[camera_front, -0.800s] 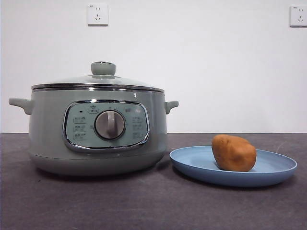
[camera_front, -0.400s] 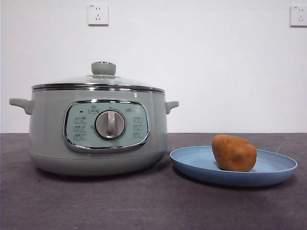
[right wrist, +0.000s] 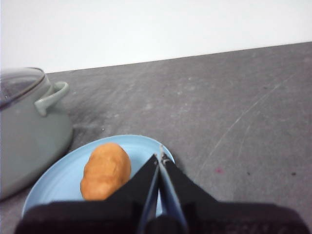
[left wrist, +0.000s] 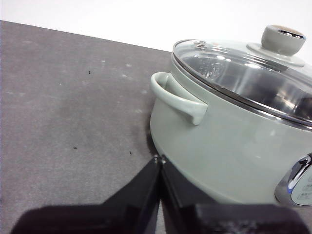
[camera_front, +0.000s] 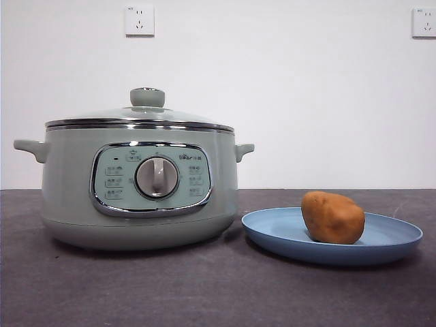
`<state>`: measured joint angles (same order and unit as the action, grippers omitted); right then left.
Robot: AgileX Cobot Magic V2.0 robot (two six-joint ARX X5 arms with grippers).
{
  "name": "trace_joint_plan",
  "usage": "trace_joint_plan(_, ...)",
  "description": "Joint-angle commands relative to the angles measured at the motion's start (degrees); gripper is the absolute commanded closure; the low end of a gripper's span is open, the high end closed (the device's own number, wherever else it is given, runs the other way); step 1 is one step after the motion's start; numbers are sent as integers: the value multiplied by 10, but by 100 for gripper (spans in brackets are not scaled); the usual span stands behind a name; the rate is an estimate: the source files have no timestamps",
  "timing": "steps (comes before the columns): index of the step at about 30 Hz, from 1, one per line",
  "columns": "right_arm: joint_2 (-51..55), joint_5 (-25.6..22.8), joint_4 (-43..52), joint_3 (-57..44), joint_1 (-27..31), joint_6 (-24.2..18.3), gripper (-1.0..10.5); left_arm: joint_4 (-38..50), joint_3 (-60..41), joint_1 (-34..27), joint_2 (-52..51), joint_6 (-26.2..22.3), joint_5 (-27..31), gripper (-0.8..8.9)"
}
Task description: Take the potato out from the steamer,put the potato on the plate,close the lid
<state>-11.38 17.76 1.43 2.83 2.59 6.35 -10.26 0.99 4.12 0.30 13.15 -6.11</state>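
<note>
Sat on the plate point(camera_front: 272, 231), toward its middle: the potato point(camera_front: 333, 217). Stood just beside it on the dark counter point(camera_front: 204, 293): the steamer point(camera_front: 68, 191), capped by the lid point(camera_front: 146, 109). Hung pressed together and empty, left pincer point(left wrist: 158, 160) near the steamer's handle, right pincer point(right wrist: 160, 157) above the plate's rim beside the potato.

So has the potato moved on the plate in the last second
No. In the front view the potato sits at the same spot on the plate, equally far from the steamer, as before.
</note>
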Motion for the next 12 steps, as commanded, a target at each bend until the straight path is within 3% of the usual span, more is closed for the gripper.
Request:
trace_joint_plan(1, 30, -3, 7, -23, 0, 17, 947, 0, -7, -1, -1, 2, 1, 817)
trace_joint_plan(8, 106, -24, -60, -25, 0, 29, 947, 0, -7, -1, -1, 2, 1, 817)
trace_joint_plan(12, 113, -68, -99, -25, 0, 70, 947, 0, -7, -1, -1, 2, 1, 817)
